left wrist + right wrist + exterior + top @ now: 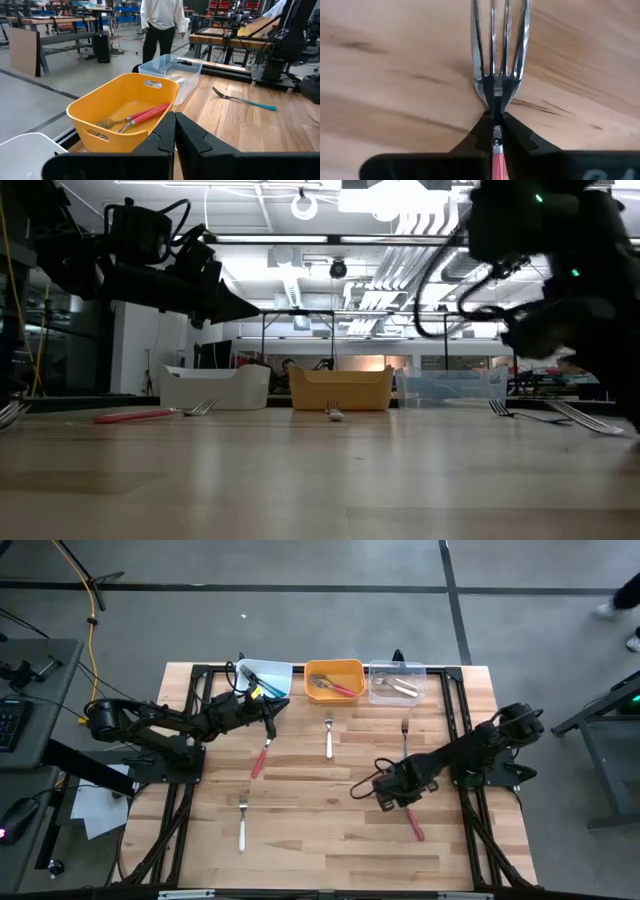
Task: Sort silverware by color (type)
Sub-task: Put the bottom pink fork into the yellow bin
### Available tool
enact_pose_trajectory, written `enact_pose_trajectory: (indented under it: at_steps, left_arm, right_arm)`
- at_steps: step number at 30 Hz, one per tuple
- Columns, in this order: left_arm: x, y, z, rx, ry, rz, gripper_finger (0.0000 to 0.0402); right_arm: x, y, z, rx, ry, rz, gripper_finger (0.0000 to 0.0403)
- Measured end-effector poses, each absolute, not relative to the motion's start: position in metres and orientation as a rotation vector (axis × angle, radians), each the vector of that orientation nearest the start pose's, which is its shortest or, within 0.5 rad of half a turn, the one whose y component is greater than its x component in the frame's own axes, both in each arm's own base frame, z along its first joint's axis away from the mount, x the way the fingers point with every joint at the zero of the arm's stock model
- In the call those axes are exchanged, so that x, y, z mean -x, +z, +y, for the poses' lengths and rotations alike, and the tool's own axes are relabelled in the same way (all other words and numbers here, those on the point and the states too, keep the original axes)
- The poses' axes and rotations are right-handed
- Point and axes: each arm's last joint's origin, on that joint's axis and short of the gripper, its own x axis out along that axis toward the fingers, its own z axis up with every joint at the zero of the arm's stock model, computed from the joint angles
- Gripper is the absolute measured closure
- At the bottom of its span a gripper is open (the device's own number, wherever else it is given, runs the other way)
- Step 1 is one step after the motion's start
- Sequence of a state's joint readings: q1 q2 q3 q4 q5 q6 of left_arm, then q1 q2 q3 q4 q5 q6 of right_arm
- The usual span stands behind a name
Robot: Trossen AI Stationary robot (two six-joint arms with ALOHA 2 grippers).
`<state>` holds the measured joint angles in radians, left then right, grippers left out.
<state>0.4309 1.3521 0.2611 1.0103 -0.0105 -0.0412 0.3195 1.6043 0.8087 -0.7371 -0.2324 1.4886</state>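
**Right arm pinching a red fork, left arm hanging by the bins**

Right gripper (496, 131) is down low over the table (320, 840), front-right area, and its jaws are pinched tight around the neck of a red-handled fork (498, 75). Tines stick out past the fingertips, just off the wood. From above you only catch the red handle poking out from under the arm; the rest of that fork is covered.

Left gripper (174, 134) sits up off the table near the white bin (268, 675), jaws closed together with nothing between them that I can see.

Loose ones still on the wood: another red fork (260, 757) just below the left gripper, a white one (329, 736) in the middle, a blue one (405, 736) to its right, and a white one (242, 823) near the front left. The orange bin (335, 680) has a red fork in it. The clear bin (397, 681) has something silvery, hard to make out. The white bin's contents are partly blocked by the left arm.
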Motion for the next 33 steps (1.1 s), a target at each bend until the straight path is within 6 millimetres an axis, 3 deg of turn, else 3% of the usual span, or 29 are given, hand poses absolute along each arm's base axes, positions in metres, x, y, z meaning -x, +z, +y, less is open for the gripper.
enact_pose_trajectory:
  at_steps: [4, 8, 14, 23, 28, 33]
  left_arm:
    - [-0.205, 0.164, 0.094, 0.056, 0.443, 0.067, 0.0401]
    - [-0.205, 0.164, 0.094, 0.056, 0.443, 0.064, 0.0401]
    - [-0.205, 0.165, 0.094, 0.045, 0.443, 0.062, 0.0401]
    - [-0.205, 0.165, 0.095, 0.037, 0.443, 0.063, 0.0401]
    - [-0.205, 0.165, 0.095, 0.039, 0.443, 0.062, 0.0401]
    - [-0.205, 0.165, 0.095, 0.038, 0.443, 0.062, 0.0401]
  right_arm:
    - [-0.254, 0.166, 0.069, -0.969, -0.715, 1.455, 0.038]
    - [-0.28, 0.192, 0.035, -0.842, -0.675, 1.304, 0.0377]
    - [-0.313, 0.237, -0.04, -0.55, -0.653, 1.117, 0.0381]
    - [-0.37, 0.285, -0.158, -0.108, -0.55, 1.038, 0.0381]
    - [-0.4, 0.293, -0.209, 0.02, -0.474, 1.013, 0.0381]
    - [-0.416, 0.273, -0.239, 0.016, -0.411, 1.11, 0.0381]
